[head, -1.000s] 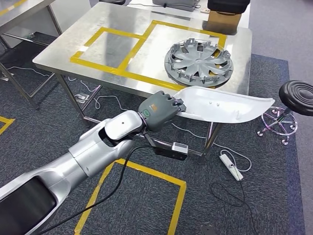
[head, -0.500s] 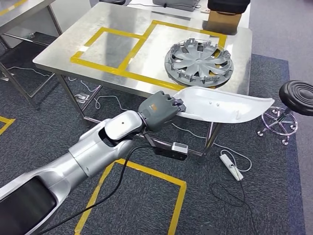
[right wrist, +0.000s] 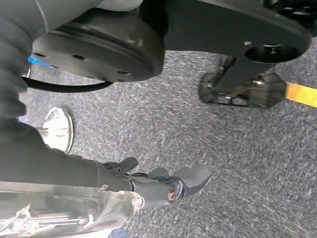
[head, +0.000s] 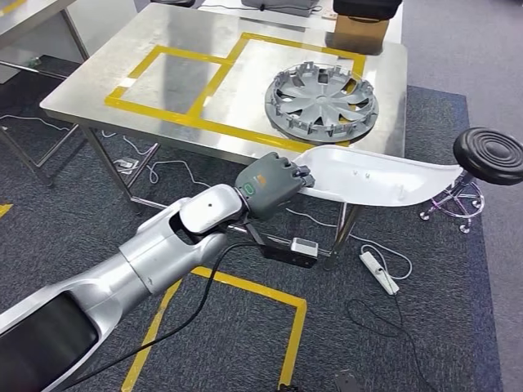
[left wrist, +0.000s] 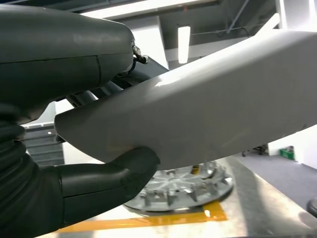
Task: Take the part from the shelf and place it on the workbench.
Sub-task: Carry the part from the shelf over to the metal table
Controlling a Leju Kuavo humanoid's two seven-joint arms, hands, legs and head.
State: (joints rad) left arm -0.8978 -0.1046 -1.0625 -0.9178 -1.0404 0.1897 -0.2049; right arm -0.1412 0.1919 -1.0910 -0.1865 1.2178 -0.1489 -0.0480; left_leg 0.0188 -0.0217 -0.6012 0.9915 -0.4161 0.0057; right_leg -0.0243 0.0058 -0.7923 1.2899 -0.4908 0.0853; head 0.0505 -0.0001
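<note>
Shifting left across the head view since a second ago, the workbench is simply being seen from a moved camera, so the walk-up looks nearly done. Hubcap is parked upper right. The part is gripped at one end by the left hand, centre frame, just off the bench edge. Right hand is empty.

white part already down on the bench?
No: in the head view the left hand holds the white part in the air off the workbench edge, near the hubcap.
</note>
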